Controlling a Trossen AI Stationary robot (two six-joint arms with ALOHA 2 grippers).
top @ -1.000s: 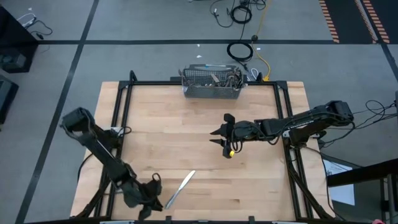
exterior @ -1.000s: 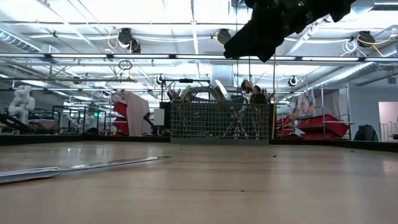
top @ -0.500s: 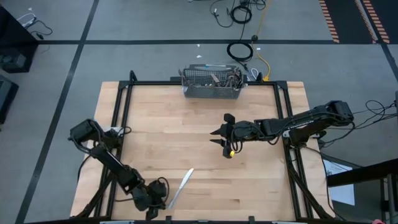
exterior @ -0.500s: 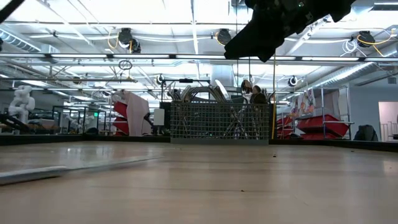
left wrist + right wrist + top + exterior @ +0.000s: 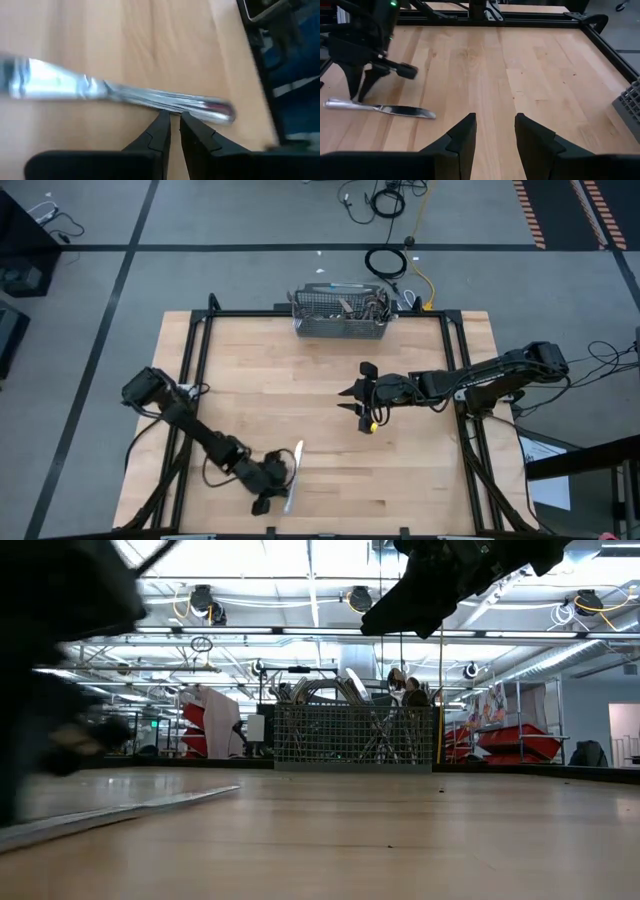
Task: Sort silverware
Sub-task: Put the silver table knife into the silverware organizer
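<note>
Silverware nearest the front is one knife (image 5: 292,472), flat on the tabletop (image 5: 320,380) near its front edge, left of centre. The left end effector (image 5: 174,120) hangs right over the knife's handle end, its fingers (image 5: 159,131) nearly together with only a thin gap, gripping nothing. Farther back, right of centre, the right end effector (image 5: 352,399) hovers above the bare wood with fingers apart and empty. At the far edge a basket (image 5: 340,314) holds more silverware (image 5: 362,305).

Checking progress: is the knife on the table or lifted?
On the table: the knife lies flat on the wood, left gripper at its handle.
</note>
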